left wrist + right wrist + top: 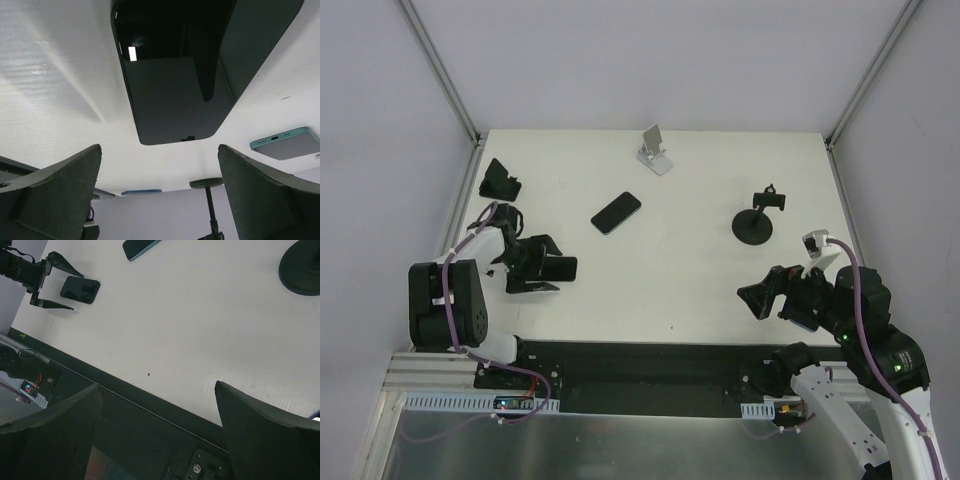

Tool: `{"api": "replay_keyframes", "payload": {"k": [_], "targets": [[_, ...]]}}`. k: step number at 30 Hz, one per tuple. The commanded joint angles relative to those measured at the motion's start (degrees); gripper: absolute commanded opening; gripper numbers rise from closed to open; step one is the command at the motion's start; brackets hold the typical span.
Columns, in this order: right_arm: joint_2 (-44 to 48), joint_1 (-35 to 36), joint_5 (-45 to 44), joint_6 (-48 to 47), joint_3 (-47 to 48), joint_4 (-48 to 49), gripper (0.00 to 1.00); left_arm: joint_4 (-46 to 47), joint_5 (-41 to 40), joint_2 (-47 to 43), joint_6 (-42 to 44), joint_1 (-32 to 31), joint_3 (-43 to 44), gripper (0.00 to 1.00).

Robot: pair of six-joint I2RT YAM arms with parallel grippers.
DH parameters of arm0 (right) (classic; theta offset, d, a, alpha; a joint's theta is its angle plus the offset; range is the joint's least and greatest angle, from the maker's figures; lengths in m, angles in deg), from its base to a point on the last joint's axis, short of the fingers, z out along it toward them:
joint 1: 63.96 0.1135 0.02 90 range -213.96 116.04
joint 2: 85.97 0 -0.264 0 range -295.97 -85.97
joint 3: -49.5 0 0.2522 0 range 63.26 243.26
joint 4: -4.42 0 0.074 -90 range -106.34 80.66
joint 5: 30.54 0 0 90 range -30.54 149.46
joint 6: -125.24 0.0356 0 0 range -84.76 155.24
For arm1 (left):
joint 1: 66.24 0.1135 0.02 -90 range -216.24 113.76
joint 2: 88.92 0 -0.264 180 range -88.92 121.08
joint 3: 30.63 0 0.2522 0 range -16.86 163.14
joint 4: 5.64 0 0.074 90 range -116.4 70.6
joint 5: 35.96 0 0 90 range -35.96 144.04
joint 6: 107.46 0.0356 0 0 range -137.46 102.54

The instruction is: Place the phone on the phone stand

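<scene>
While the left gripper (552,266) is straddling it with jaws spread, the dark phone (564,268) is lying flat at the table's (700,270) near-left, long axis running left-right, and the right gripper (157,390) is gaping likewise.

Open lane: the white desk (700,290) is bare just left of the right pincer (157,386), tips wide apart, forward to the far edge.

Obstacles:
- black round-based clamp stand (757,220), upright, ahead of the right pincer on the right side.
- dark flat phone with teal edge (616,212), lying mid-desk, bare surface all round it.
- silver folding phone stand (655,150), at the far edge, nothing crowding it.
- black wedge-shaped block (500,182), far left, near the left arm.
- glossy black phone (561,267), flat between the spread tips of the left pincer (548,265).

Grey walls (380,150) close in on both sides.
</scene>
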Motion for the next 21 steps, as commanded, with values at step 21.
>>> {"api": "replay_keyframes", "payload": {"k": [21], "targets": [[-0.62,0.22,-1.44,-0.5,0.54,1.54,0.96,0.28,-6.12,9.91,-10.95,-4.44,3.97,0.92]]}}
